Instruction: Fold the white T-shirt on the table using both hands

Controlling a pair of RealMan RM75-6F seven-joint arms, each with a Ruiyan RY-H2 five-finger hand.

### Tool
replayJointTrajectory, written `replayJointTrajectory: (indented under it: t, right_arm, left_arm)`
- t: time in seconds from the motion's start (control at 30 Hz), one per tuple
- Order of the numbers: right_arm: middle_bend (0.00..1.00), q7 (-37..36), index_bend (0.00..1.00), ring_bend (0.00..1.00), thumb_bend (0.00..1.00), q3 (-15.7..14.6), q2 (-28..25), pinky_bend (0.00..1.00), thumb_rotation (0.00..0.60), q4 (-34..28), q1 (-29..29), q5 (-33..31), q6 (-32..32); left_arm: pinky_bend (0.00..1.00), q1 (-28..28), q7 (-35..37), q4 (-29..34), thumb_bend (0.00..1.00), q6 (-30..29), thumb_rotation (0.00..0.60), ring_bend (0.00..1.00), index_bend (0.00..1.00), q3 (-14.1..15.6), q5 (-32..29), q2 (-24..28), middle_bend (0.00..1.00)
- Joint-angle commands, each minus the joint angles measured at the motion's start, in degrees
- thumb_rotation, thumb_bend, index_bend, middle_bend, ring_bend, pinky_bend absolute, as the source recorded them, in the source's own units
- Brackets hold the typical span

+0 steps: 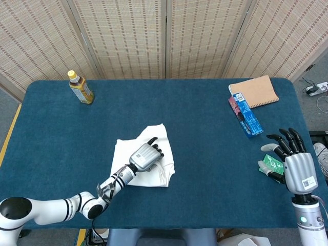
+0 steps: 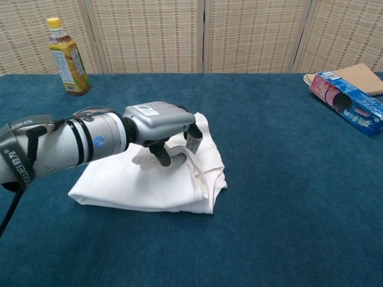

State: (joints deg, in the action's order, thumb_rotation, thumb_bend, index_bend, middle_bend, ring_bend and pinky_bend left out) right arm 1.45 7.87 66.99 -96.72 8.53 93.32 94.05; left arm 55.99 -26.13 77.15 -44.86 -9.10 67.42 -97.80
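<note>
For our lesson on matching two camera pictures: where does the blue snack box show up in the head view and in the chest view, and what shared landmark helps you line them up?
Head view: the blue snack box lies at the table's right, angled toward the near edge.
Chest view: the same box sits at the far right edge, partly cut off.
Shared landmark: the tan notebook touching its far end in both views.

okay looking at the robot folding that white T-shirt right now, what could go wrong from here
1. The left hand pinches a raised fold of the white T-shirt near its right edge; if the cloth slips out, the fold may fall crooked or bunch.
2. The right hand hovers open at the table's far right edge, away from the shirt, so nothing pins the layers underneath and they could drag along.
3. The shirt's lower right corner already looks rumpled, so pressing there may set a wrinkle.
</note>
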Motion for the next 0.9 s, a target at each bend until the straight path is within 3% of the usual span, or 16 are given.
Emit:
replayJointTrajectory:
  t: [0.03, 0.2, 0.27, 0.53, 0.8, 0.9]
  right_arm:
    - [0.29, 0.0, 0.47, 0.12, 0.19, 0.0, 0.0, 0.08, 0.6, 0.0, -0.1, -0.1, -0.1]
    - [0.29, 0.1, 0.47, 0.12, 0.19, 0.2, 0.0, 0.08, 0.6, -0.1, -0.1, -0.3, -0.2]
    - [0.29, 0.2, 0.47, 0.12, 0.19, 0.2, -0.1, 0.08, 0.6, -0.2, -0.1, -0.3, -0.1]
    - [0.29, -0.3, 0.47, 0.12, 0.19, 0.5, -0.2, 0.08, 0.6, 0.0, -0.3, -0.6, 0.0]
    - [0.29, -0.7, 0.47, 0.13, 0.2, 0.6, -0.2, 0.08, 0.6, 0.2, -0.3, -0.6, 0.1]
    - [0.29, -0.7, 0.47, 0.13, 0.2, 0.6, -0.4, 0.08, 0.6, 0.0, -0.4, -0.5, 0.3]
  left_arm:
    - [0.06, 0.2, -0.1, -0.5, 0.5, 0.0, 0.6, 0.28, 0.74, -0.1, -0.5, -0.2, 0.44]
    - [0.06, 0.4, 0.5, -0.7, 0.5, 0.1, 0.6, 0.28, 0.74, -0.2, -1.1, -0.4, 0.44]
    - [0.06, 0.5, 0.9, -0.8, 0.5, -0.1, 0.6, 0.28, 0.69, -0.2, -1.0, -0.6, 0.44]
    - [0.06, 0.6, 1.0, -1.5, 0.4, -1.4, 0.6, 0.2, 0.31, -0.5, -1.2, -1.3, 0.27]
    - [0.05, 0.5, -1.3, -1.9, 0.33, -4.6, 0.6, 0.02, 0.06, -0.7, -0.8, -2.7, 0.06]
    - [0.04, 0.6, -2.8, -3.2, 0.29, -6.2, 0.6, 0.0, 0.03, -0.9, -0.3, -3.6, 0.04]
